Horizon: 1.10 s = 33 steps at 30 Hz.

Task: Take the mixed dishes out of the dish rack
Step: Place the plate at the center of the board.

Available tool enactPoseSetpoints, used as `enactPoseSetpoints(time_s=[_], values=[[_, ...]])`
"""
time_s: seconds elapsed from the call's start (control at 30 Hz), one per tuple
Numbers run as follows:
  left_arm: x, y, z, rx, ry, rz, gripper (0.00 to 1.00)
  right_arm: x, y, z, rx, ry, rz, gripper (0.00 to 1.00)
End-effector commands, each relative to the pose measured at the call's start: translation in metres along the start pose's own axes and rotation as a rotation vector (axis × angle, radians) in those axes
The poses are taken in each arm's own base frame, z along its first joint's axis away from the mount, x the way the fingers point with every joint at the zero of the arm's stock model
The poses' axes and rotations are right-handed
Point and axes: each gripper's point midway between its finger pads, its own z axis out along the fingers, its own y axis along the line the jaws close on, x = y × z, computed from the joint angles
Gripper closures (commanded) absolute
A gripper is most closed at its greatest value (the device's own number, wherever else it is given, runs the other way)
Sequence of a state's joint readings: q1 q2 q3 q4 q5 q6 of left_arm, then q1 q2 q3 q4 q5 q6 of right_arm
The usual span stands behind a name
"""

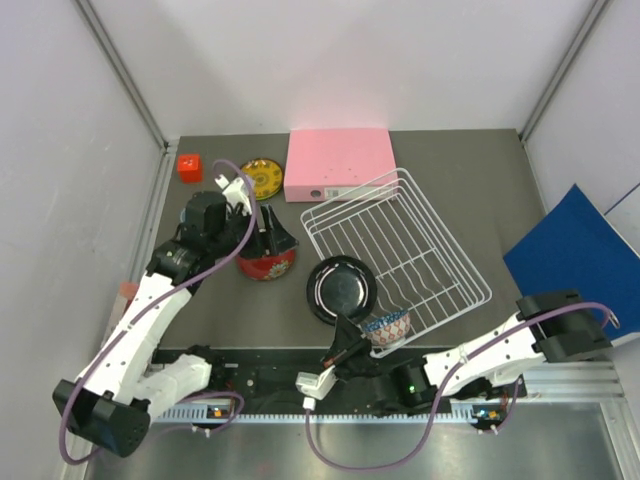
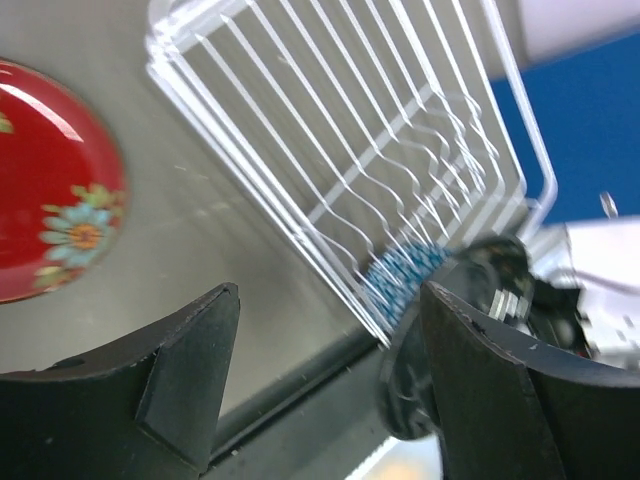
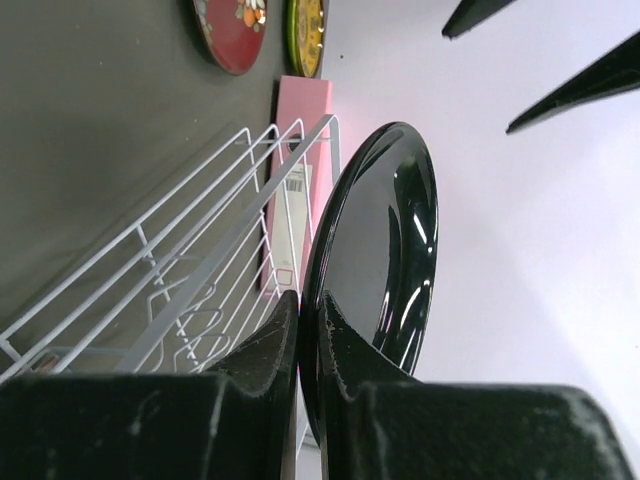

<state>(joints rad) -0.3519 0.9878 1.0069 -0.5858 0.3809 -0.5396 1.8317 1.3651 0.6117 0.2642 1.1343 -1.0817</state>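
Observation:
My right gripper (image 1: 347, 335) (image 3: 310, 320) is shut on the rim of a glossy black plate (image 1: 342, 290) (image 3: 385, 230), which it holds face up in the air at the near-left side of the white wire dish rack (image 1: 395, 245) (image 3: 190, 270) (image 2: 350, 130). A small patterned bowl (image 1: 387, 325) (image 2: 405, 272), blue inside, sits in the rack's near corner. My left gripper (image 1: 272, 240) (image 2: 330, 370) stands open over a red flowered plate (image 1: 266, 264) (image 2: 50, 200) (image 3: 230, 30) on the table, with nothing between its fingers. A yellow patterned plate (image 1: 262, 178) (image 3: 308, 35) lies at the back.
A flat pink box (image 1: 337, 163) (image 3: 305, 150) lies against the rack's far side. A small red cube (image 1: 189, 167) sits at the back left corner. A blue folder (image 1: 580, 250) leans at the right edge. Walls close in the table on three sides.

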Motion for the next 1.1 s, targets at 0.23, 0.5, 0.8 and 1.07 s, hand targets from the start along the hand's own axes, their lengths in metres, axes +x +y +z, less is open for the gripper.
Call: enactPoseSetpoints(time_s=[0.23, 0.5, 0.8, 1.07], values=[[0.037, -0.045, -0.015, 0.286, 0.027, 0.17, 0.25, -0.042, -0.051, -0.004, 0.017, -0.133, 0.262, 1.0], [0.049, -0.053, -0.016, 0.351, 0.057, 0.186, 0.29, -0.046, -0.054, -0.006, 0.003, -0.166, 0.302, 1.0], [0.066, -0.066, -0.014, 0.431, 0.13, 0.199, 0.5, -0.041, -0.051, -0.003, 0.006, -0.165, 0.323, 1.0], [0.083, -0.069, -0.011, 0.443, 0.188, 0.202, 0.59, -0.038, -0.054, -0.003, 0.015, -0.164, 0.327, 1.0]])
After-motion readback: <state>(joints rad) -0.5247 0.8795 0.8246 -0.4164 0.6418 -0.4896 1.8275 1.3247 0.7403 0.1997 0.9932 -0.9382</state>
